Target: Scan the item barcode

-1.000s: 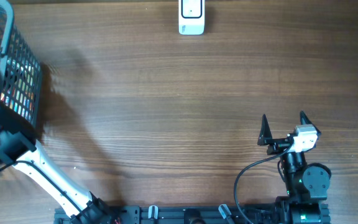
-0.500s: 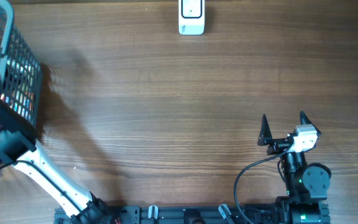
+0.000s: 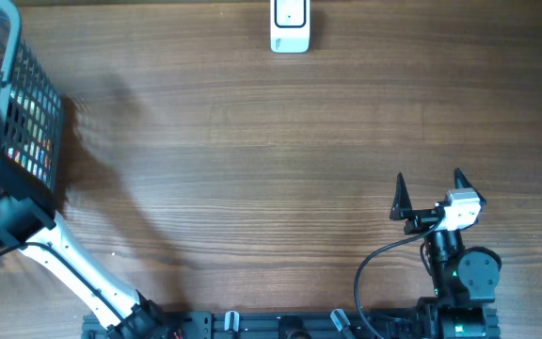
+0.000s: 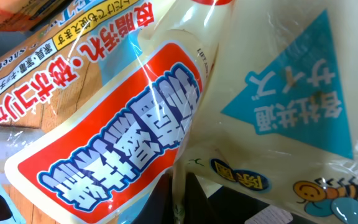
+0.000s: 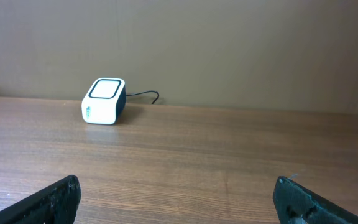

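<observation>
The left claw is closed on a fold of the cream plastic pouch with the red Japanese label, down inside the wire basket at the bench's left edge. The right claw gapes wide and empty, facing the white scanner.

The left arm is stretching far to its left, and the left gripper is pinching a fold of the packet between closed fingers. The right arm is sitting folded, and the right gripper is holding its fingers wide apart.
</observation>
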Robot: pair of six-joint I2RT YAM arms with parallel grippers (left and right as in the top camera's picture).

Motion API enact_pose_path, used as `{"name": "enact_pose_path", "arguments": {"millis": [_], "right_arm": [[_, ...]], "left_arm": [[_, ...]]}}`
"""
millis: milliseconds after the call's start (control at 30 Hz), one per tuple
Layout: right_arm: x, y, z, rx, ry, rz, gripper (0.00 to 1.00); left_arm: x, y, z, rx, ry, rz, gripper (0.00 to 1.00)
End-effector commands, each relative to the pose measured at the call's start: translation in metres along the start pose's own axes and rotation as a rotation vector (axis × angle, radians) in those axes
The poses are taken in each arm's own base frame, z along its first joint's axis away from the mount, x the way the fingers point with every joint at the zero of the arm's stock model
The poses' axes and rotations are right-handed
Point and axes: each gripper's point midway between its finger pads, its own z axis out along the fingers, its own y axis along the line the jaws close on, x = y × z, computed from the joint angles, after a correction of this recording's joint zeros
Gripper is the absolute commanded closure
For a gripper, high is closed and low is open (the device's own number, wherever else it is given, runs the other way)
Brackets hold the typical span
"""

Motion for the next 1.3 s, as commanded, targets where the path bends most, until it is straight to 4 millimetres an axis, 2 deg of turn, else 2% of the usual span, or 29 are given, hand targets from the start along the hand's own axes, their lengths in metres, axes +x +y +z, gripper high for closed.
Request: {"name": "enact_pose_path", "arguments": {"millis": [0, 133, 333, 433, 533, 667, 700, 733, 767, 800, 1100, 1267], "right_arm": [[-0.001, -0.001, 0.000, 0.010, -0.007, 0.008, 0.00], [-0.001, -0.001, 0.000, 0.010, -0.007, 0.008, 0.00], [-0.001, -0.001, 0.000, 0.010, -0.007, 0.008, 0.00], [-0.001, -0.001, 0.000, 0.010, -0.007, 0.008, 0.00], [-0.001, -0.001, 0.000, 0.010, -0.007, 0.008, 0.00], [-0.001, -0.001, 0.000, 0.010, -0.007, 0.008, 0.00], [-0.001, -0.001, 0.000, 0.010, -0.007, 0.008, 0.00], [-0.001, -0.001, 0.000, 0.010, -0.007, 0.008, 0.00], [-0.001, -0.001, 0.000, 0.010, -0.007, 0.008, 0.00], [-0.001, -0.001, 0.000, 0.010, -0.007, 0.008, 0.00], [-0.001, -0.001, 0.000, 0.010, -0.007, 0.008, 0.00], [-0.001, -0.001, 0.000, 0.010, -0.007, 0.008, 0.00]], "left_arm": [[0.003, 0.001, 0.001, -0.005, 0.008, -0.002, 0.96], [-0.005, -0.001, -0.023, 0.008, -0.057, -0.009, 0.96], [-0.017, -0.007, -0.078, 0.059, -0.199, -0.056, 0.96], [-0.018, -0.014, -0.098, 0.102, -0.239, -0.049, 0.96], [-0.017, -0.017, -0.111, 0.121, -0.261, -0.045, 0.96], [-0.012, -0.016, -0.108, 0.116, -0.239, -0.047, 0.96], [-0.012, -0.016, -0.106, 0.116, -0.234, -0.047, 0.93], [-0.012, -0.016, -0.103, 0.115, -0.227, -0.047, 0.60], [-0.012, -0.017, -0.099, 0.117, -0.218, -0.046, 0.06], [-0.012, -0.018, -0.094, 0.119, -0.207, -0.045, 0.00], [-0.032, -0.021, -0.055, 0.117, -0.212, -0.034, 0.00], [-0.039, -0.013, -0.035, 0.064, -0.209, -0.042, 0.00]]}}
